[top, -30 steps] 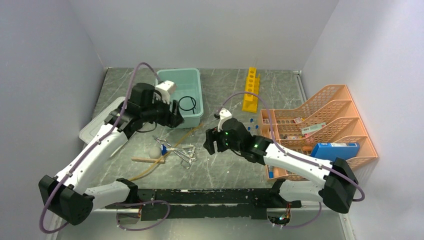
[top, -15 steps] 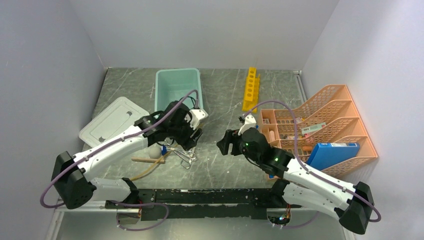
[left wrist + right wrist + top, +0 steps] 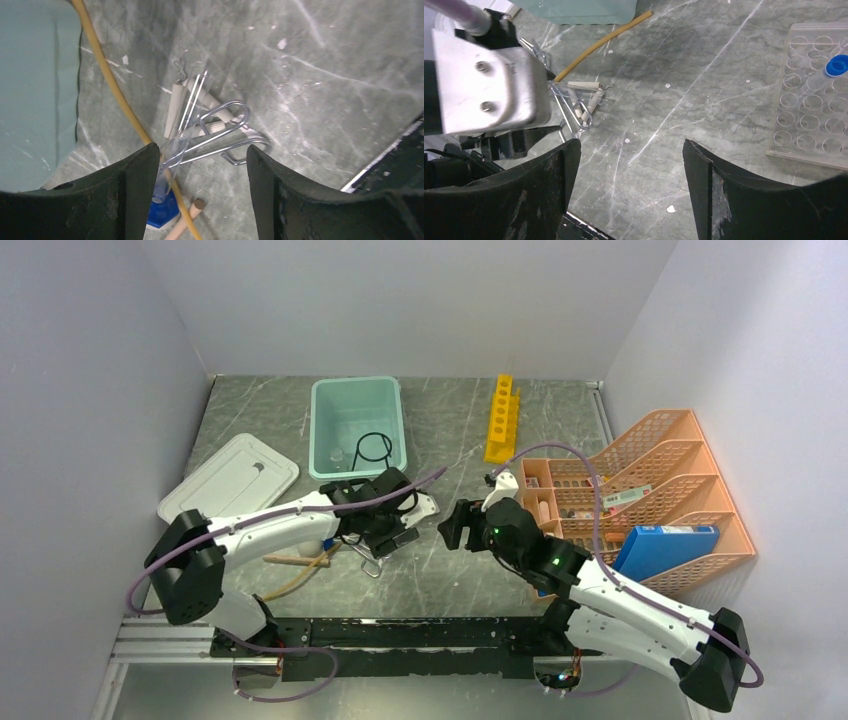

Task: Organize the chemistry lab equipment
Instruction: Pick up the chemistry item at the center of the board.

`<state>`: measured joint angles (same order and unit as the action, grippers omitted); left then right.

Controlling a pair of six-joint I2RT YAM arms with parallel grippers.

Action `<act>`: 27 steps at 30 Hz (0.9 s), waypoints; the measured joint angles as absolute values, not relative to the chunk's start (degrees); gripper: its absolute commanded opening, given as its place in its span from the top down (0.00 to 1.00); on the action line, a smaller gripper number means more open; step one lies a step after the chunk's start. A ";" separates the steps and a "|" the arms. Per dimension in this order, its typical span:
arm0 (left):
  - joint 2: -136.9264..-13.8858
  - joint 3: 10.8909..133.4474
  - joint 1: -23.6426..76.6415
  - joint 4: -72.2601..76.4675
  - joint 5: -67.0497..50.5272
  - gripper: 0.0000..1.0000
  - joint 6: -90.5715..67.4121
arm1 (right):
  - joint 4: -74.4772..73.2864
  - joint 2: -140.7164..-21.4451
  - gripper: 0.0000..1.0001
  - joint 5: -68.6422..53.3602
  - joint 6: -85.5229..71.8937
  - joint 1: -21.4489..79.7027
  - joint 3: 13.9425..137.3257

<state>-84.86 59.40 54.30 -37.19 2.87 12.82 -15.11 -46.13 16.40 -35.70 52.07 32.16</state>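
We see the grey marbled tabletop (image 3: 455, 430) carrying everything, and along its 3 o'clock edge the orange mesh organiser (image 3: 690, 445), the biggest thing on it, with a blue box (image 3: 668, 543) leaning in its nearest bay. The left arm (image 3: 265, 528) reaches in from 7 o'clock and the right arm (image 3: 610, 590) from 5 o'clock, their heads close together near the middle. The left jaws stand well apart with nothing held between them, low over the small clutter just 7 o'clock of centre; the right jaws stand wide over bare marble, also holding nothing. At 11 o'clock we find the pale teal tub (image 3: 355, 382), and at 9 o'clock, apart from it, the grey-white lid (image 3: 225, 482). The yellow test-tube rack (image 3: 503, 416) lies at 1 o'clock, well apart from both arms. In the right wrist view a clear holed tray (image 3: 809, 125) sits at 3 o'clock. The tan hose (image 3: 117, 92) runs past the tub's corner and under the left finger (image 3: 135, 200). The wooden stick (image 3: 290, 560) lies at 7 o'clock, across the hose. The black wire ring (image 3: 373, 449) lies inside the tub. The silver tongs lie over a pale clay triangle on the marble in front of the left jaws, just beside the hose. A clear measuring cylinder lies among them, its blue foot beside the hose, and a blue-capped tube (image 3: 835, 66) stands in the clear tray.
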 measured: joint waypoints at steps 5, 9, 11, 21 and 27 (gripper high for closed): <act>-88.03 59.61 54.22 -37.39 6.94 0.34 13.30 | -15.11 -46.35 0.21 16.75 -35.70 52.07 32.16; -90.87 59.61 54.22 -37.54 8.86 0.37 13.28 | -15.16 -46.35 0.21 17.26 -35.70 52.07 32.16; -91.77 59.61 54.22 -37.60 9.58 0.38 13.28 | -15.22 -46.35 0.21 17.41 -35.68 52.05 32.16; -96.29 60.86 54.22 -38.44 13.32 0.48 13.06 | -15.38 -46.89 0.21 17.41 -35.73 51.92 32.16; -98.30 61.49 54.22 -38.96 14.96 0.52 12.86 | -15.40 -46.87 0.21 17.43 -35.75 51.90 32.14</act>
<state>-98.30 61.49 54.22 -38.96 14.96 12.86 -15.40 -46.87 17.43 -35.75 51.90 32.14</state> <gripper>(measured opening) 0.499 0.786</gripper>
